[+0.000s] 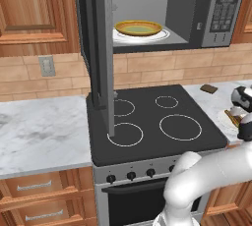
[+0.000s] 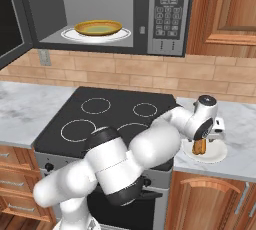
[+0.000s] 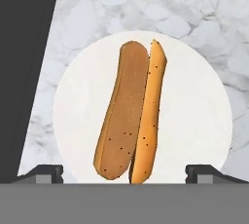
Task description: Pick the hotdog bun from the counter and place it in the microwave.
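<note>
The hotdog bun (image 3: 130,118) lies on a round white plate (image 3: 194,106), which sits on the marble counter (image 3: 194,9) just beside the black stovetop (image 3: 24,47). The bun is tan-brown, elongated, split lengthwise into two halves lying side by side, with dark specks on its crust. My gripper (image 3: 124,173) hangs directly above the plate, fingers spread wide apart with the bun's near end between them; nothing is clamped. The microwave (image 1: 216,9) stands with its door (image 1: 101,48) swung open. Inside, a yellow plate (image 1: 139,27) rests on the white turntable (image 1: 165,36). A small dark-brown block (image 1: 209,89) lies on the counter nearer the wall.
</note>
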### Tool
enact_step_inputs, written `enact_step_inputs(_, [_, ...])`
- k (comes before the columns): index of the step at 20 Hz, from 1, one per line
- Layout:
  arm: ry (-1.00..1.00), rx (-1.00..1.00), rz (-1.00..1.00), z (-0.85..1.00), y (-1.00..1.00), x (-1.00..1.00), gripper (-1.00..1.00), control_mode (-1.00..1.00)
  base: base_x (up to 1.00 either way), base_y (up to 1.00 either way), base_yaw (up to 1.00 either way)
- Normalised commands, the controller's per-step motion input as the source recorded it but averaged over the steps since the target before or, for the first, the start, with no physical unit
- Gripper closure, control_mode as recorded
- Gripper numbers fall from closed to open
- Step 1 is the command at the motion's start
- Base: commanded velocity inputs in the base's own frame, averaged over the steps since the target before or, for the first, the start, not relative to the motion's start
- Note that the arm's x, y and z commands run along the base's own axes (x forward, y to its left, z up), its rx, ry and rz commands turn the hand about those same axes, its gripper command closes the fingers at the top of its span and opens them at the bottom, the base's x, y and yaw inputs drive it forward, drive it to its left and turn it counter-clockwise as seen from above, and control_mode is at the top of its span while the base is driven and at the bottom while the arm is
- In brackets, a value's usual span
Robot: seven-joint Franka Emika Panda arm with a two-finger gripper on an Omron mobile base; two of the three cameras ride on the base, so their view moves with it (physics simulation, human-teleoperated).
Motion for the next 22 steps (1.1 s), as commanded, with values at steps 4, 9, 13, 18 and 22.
enact_step_inputs(4, [0.05, 0.0, 0.0, -0.08, -0.02, 0.09, -1.0, -1.0, 0.0, 0.0, 0.0])
enact_step_inputs(9, [0.01, 0.0, 0.0, -0.23, 0.0, 0.15, -1.0, -1.0, 0.0, 0.0, 0.0])
enact_step_inputs(13, [0.0, 0.01, 0.0, -0.29, 0.0, 0.19, -1.0, -1.0, 0.0, 0.0, 0.0])
enact_step_inputs(18, [0.0, 0.0, 0.03, -0.23, 0.0, 0.32, -1.0, -1.0, 0.0, 0.0, 0.0])
enact_step_inputs(22, [0.0, 0.0, 0.03, -0.2, -0.07, 0.3, -1.0, -1.0, 0.0, 0.0, 0.0])
